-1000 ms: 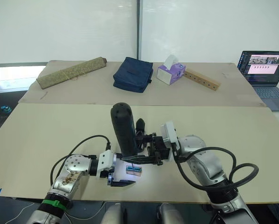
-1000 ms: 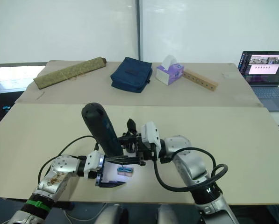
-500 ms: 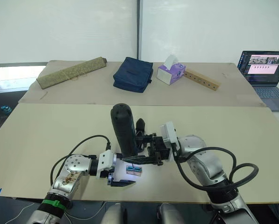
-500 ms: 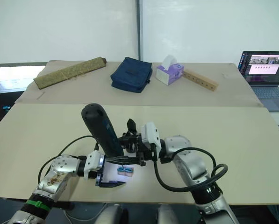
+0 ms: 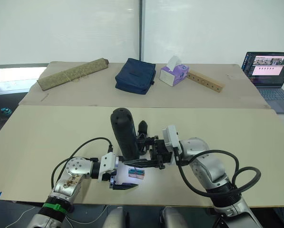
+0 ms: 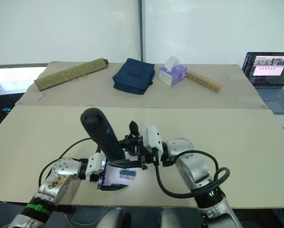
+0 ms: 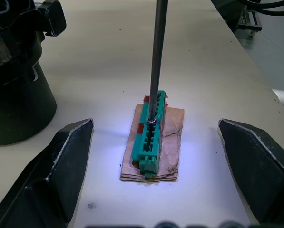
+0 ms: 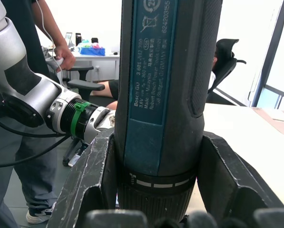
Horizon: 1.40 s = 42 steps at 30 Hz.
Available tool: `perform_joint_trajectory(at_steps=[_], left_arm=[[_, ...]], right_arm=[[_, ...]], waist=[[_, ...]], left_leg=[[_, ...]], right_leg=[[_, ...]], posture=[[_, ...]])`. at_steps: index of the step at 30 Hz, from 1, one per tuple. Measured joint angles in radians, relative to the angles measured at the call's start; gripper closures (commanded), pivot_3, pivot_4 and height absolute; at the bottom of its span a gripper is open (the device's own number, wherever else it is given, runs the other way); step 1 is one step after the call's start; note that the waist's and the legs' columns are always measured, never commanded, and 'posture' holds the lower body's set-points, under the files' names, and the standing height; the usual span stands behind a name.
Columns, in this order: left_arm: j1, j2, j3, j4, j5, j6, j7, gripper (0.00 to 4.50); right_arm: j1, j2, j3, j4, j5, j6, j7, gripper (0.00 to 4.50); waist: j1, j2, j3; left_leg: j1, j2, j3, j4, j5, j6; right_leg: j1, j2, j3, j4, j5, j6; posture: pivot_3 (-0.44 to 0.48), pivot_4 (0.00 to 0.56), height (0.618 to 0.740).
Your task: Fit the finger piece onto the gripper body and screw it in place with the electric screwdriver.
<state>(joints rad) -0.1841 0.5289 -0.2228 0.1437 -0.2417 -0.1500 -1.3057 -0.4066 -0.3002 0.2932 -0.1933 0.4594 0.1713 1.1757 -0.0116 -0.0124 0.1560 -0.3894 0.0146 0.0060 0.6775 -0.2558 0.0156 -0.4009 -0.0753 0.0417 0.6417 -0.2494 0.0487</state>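
The electric screwdriver (image 5: pixel 125 135) stands nearly upright at the table's near middle, with my right gripper (image 5: pixel 153 156) shut around its lower barrel (image 8: pixel 161 95). Its thin bit (image 7: pixel 156 57) comes down onto the green top of a tiny tan block (image 7: pixel 153 137), and its light glows on the table there. My left gripper (image 7: pixel 154 124) is open, one finger on each side of that block without touching it. Just behind the screwdriver stands the gripper body (image 5: pixel 142 137), seen also as a black round-based block (image 7: pixel 15 80). A black pointed tip (image 5: pixel 142 126), apparently the finger piece, rises from it.
At the table's far side lie a rolled mat (image 5: pixel 73 73), a navy bag (image 5: pixel 135 75), a tissue box (image 5: pixel 173 73) and a wooden strip (image 5: pixel 206 80). A laptop (image 5: pixel 270 71) sits at the far right. A person (image 8: pixel 51 28) stands beyond my left arm.
The screwdriver's top has leaned slightly to the left. Both grippers and the tan block stay where they were.
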Motion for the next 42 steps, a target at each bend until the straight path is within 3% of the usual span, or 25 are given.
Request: perform_joint_trajectory(at_steps=[26, 42], left_arm=[[0.037, 0.001, 0.034, -0.024, -0.079, 0.028, -0.016, 0.05], [0.068, 0.076, 0.152, -0.233, -0.257, 0.177, -0.025, 0.05]], right_arm=[[-0.023, 0.006, -0.034, -0.034, 0.076, 0.059, -0.019, 2.58], [-0.084, -0.038, -0.122, -0.194, 0.218, 0.187, -0.111, 2.58]], waist=[[-0.003, -0.001, 0.001], [-0.004, -0.004, 0.003]], left_leg=[[-0.003, 0.001, 0.0, 0.0, 0.0, 0.0], [-0.004, 0.001, -0.001, 0.0, 0.0, 0.0]], right_leg=[[-0.003, 0.0, 0.0, 0.0, 0.0, 0.0], [-0.004, -0.001, 0.0, 0.0, 0.0, 0.0]], posture=[[0.0, 0.15, 0.74], [0.0, 0.15, 0.74]])
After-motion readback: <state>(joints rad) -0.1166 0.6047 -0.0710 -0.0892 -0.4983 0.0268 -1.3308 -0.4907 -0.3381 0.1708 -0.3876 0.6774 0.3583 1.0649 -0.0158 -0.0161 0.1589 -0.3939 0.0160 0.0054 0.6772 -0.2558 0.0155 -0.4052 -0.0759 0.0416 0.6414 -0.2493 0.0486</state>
